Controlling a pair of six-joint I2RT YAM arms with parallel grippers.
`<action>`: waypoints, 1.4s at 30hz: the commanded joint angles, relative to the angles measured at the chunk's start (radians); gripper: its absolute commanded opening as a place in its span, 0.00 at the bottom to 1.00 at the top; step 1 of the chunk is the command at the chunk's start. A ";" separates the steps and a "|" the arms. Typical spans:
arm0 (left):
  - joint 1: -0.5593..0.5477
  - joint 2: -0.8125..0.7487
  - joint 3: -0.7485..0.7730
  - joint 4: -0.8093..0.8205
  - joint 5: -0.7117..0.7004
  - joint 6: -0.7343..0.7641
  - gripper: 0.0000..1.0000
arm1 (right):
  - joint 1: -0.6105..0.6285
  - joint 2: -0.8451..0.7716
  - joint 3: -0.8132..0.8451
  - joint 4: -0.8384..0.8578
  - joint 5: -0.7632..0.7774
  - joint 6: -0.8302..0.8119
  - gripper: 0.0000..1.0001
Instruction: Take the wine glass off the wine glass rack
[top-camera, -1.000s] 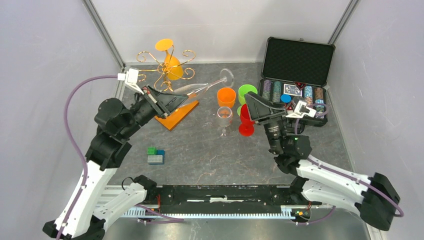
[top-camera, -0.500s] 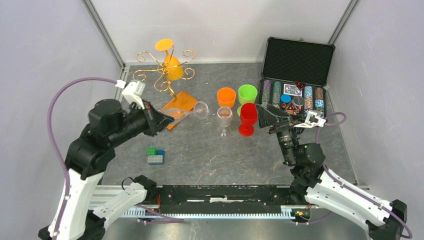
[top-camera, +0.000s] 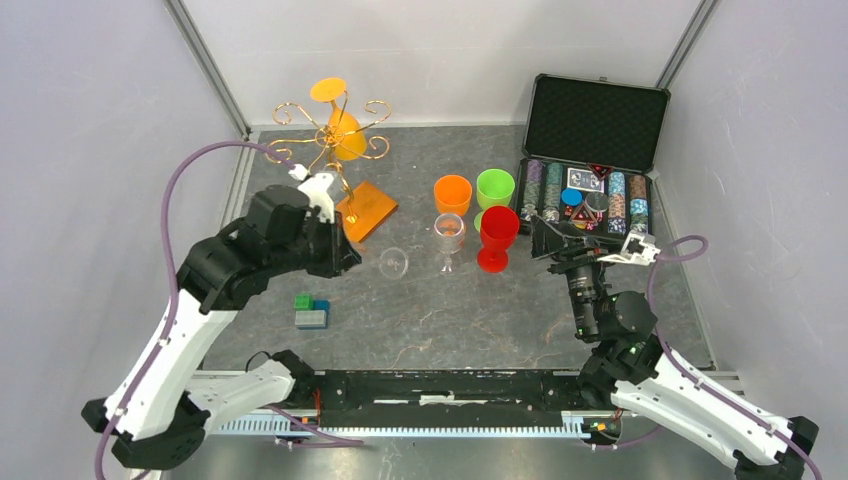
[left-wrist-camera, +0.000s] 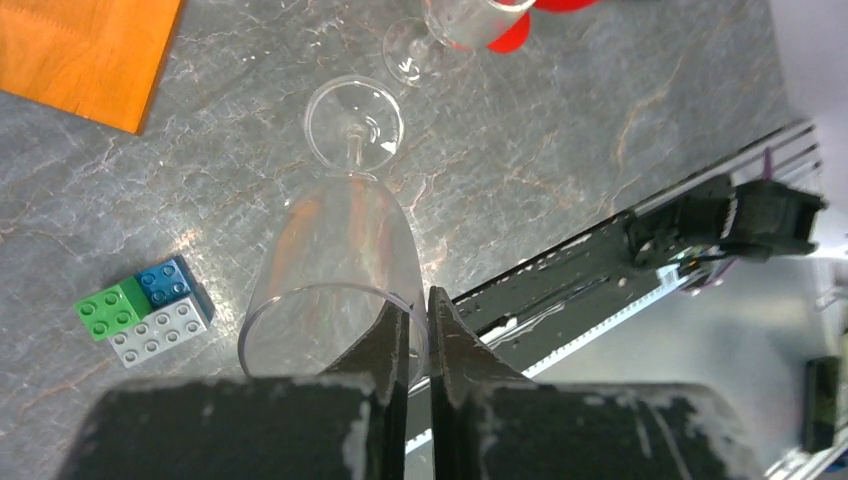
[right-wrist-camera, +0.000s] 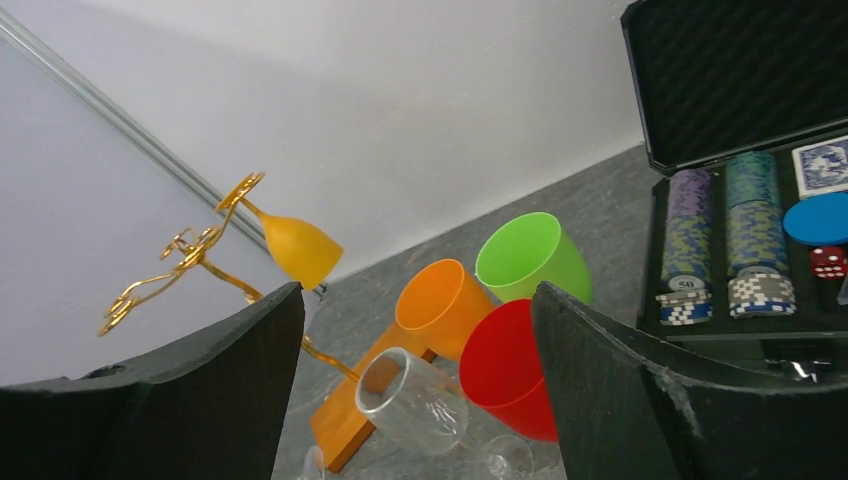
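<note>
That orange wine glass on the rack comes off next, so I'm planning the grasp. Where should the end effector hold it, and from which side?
Probably the orange wine glass's bowl: it hangs mouth-down, foot hooked atop the rack, so the bowl is the widest free part. Approach level from the right, where nothing blocks it.

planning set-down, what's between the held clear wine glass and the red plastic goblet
A second clear wine glass stands upright between them, in the top external view.

Open chip case (top-camera: 598, 120), toy bricks (top-camera: 311, 312), red goblet (top-camera: 497, 232)
</note>
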 joint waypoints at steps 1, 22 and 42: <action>-0.162 0.060 -0.008 0.022 -0.152 -0.043 0.02 | 0.006 -0.016 -0.013 -0.045 0.067 -0.026 0.88; -0.605 0.671 0.351 -0.041 -0.292 -0.048 0.02 | 0.006 -0.169 -0.042 -0.169 0.169 -0.024 0.87; -0.599 0.773 0.490 -0.110 -0.321 -0.023 0.41 | 0.006 -0.230 -0.052 -0.193 0.200 -0.036 0.87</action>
